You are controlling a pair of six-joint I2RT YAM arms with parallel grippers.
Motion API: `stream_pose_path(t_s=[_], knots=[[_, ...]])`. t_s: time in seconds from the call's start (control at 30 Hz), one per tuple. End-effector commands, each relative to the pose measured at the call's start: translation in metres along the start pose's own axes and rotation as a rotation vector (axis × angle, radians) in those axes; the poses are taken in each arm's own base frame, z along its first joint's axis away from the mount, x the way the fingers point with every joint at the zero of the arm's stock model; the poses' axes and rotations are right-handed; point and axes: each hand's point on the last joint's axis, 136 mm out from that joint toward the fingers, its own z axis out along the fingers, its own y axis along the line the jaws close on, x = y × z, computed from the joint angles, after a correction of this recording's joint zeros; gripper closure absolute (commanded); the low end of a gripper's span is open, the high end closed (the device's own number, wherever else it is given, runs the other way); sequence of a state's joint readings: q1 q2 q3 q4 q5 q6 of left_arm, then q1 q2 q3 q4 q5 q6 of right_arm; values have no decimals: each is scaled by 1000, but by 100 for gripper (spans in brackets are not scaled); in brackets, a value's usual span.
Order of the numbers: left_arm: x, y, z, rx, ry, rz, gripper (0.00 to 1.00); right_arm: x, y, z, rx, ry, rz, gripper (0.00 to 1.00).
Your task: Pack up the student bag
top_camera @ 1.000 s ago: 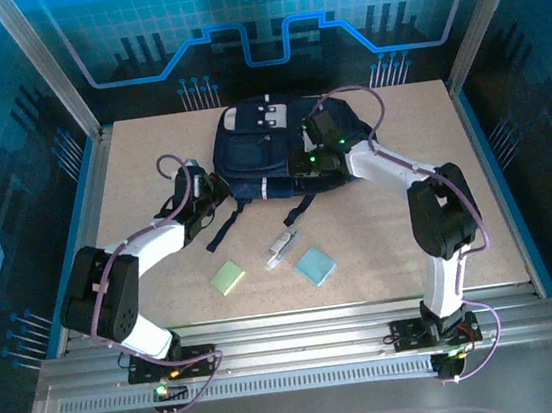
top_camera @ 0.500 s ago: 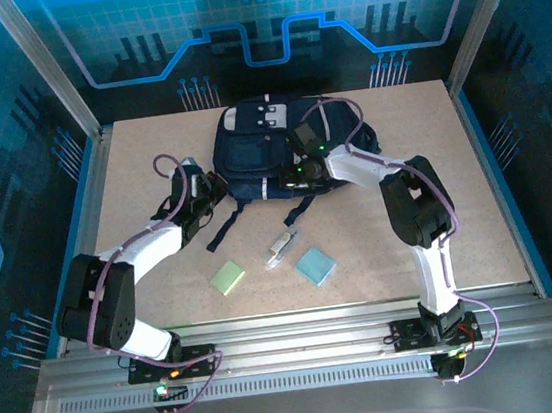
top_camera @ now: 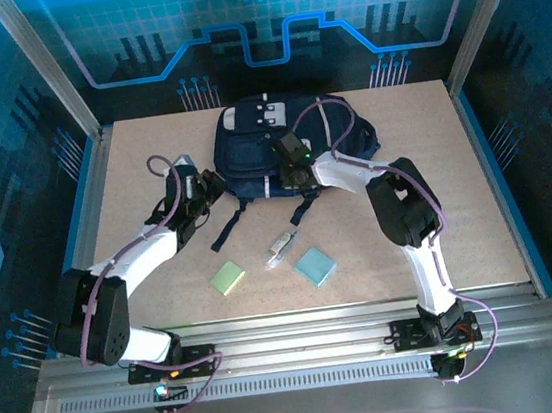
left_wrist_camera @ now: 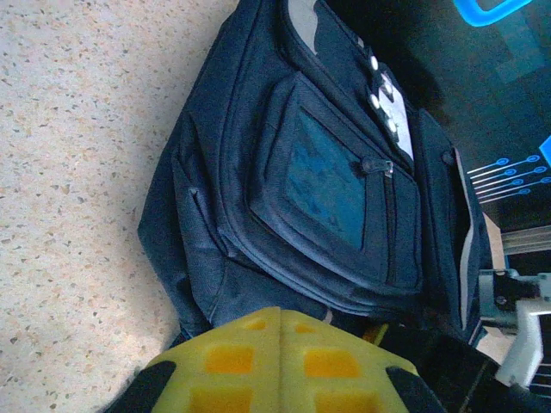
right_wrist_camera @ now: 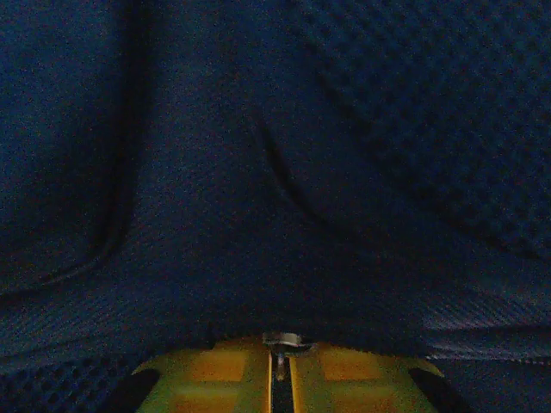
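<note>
The student bag (top_camera: 250, 154) lies flat at the far middle of the worktop (top_camera: 430, 147), pocket side up. Its long axis runs left to right, patched top toward the back wall, straps toward the arms. The right tool (right_wrist_camera: 281, 366) looks pinched shut on a small metal zipper pull (right_wrist_camera: 281, 342). The left tool (left_wrist_camera: 282, 353) is closed by the bag's near-left corner. That tiny tab could slip out, or a tug might drag the limp bag along.
</note>
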State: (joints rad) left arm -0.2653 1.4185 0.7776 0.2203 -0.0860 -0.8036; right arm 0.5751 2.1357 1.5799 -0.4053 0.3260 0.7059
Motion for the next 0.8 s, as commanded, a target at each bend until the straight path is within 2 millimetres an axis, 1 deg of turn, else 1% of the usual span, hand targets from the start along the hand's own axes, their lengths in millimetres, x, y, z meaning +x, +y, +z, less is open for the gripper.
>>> stream_pose_path(t_s=[0.0,0.03,0.07,0.1,0.13,0.17,0.23,0.33,0.37,0.47,0.6,0.67,0.77], knots=[[1,3,-8,-9,4,34,100,-29,-8,1,-32,-120,127,91],[2,3,-9,-8,10,30,100,-34,-5,-5,-52,-135,120,95],[3,4,-10,-8,16,25,97,-39,-1,-11,-73,-139,100,100],[6,4,-10,-5,25,18,92,-41,2,-16,-94,-133,83,100],[9,5,-10,-3,35,5,83,-43,8,-23,-133,-118,62,100],[13,6,-10,0,48,-12,69,-43,16,-30,-192,-92,35,100],[21,8,-8,3,70,-41,48,-40,28,-45,-287,-44,2,100],[35,6,-5,4,94,-56,27,-32,43,-66,-399,28,-38,100],[40,5,-4,5,102,-56,23,-29,49,-72,-435,55,-42,100],[53,0,6,12,132,-69,18,-20,63,-85,-529,124,-32,100],[68,-7,26,25,173,-86,18,-14,80,-97,-634,177,-2,100],[70,-9,34,18,164,-66,19,-11,88,-102,-681,201,10,100],[69,-8,46,-7,149,-34,21,-11,92,-109,-714,207,13,100]])
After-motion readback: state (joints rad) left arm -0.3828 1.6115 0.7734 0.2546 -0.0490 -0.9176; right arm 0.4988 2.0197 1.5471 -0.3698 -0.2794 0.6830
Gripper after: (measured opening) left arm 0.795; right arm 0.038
